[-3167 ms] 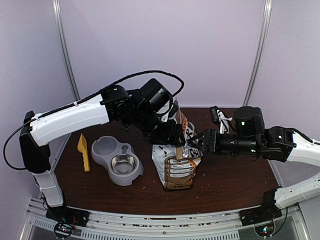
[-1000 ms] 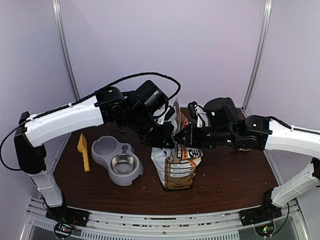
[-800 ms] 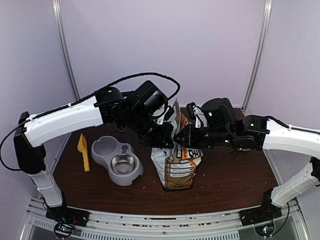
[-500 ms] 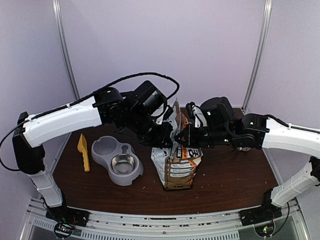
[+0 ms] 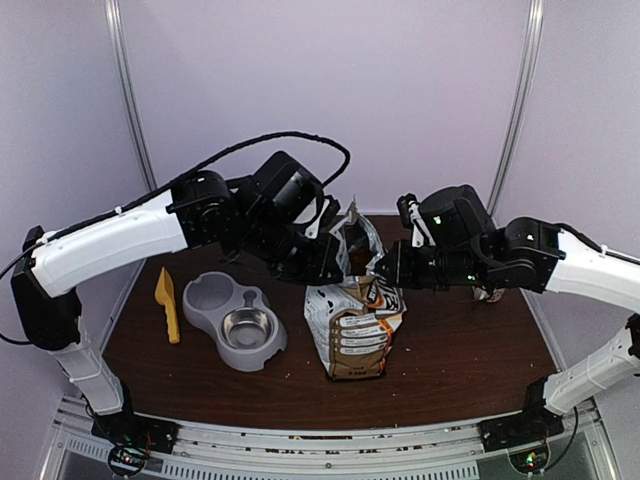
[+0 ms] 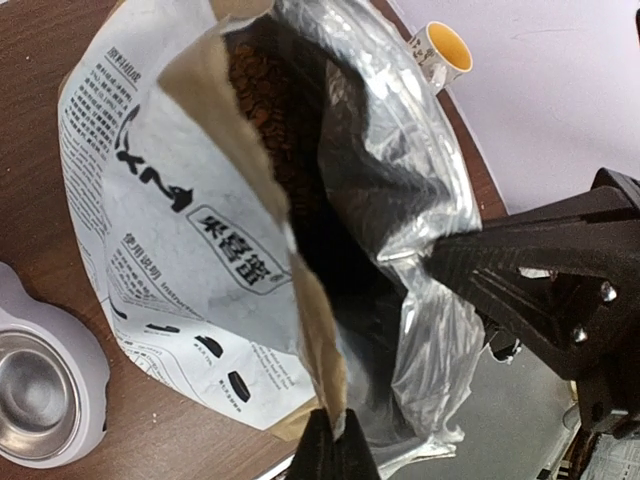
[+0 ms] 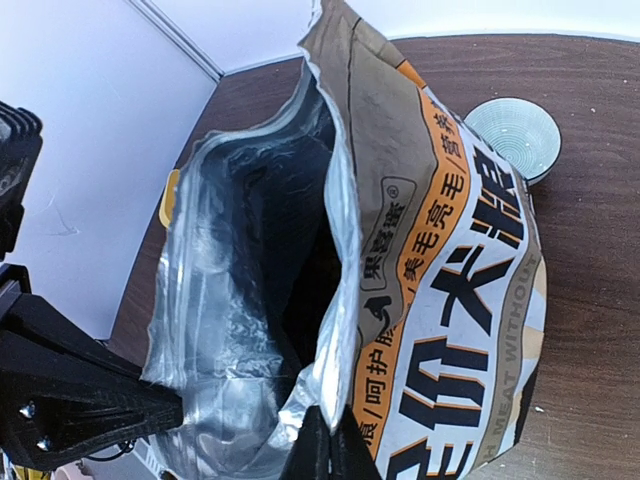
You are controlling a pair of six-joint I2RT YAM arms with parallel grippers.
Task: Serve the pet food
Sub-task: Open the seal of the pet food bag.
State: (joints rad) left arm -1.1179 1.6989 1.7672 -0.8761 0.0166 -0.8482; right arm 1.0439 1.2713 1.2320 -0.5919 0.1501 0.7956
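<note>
The silver-white pet food bag stands mid-table with its mouth pulled wide. Dark-brown kibble, the pet food, shows inside it in the left wrist view. My left gripper is shut on the bag's left rim, the paper edge pinched between its fingers. My right gripper is shut on the opposite rim, gripping the foil lip. The bag's printed orange-trimmed face fills the right wrist view, and its interior there is dark, so no kibble shows.
A grey double pet bowl with a steel insert sits left of the bag. A yellow scoop lies further left. A white cup and a teal bowl stand to the right of the bag.
My right gripper has shut on the bag's right rim. Both arms then drew apart, spreading the bag's mouth open.
</note>
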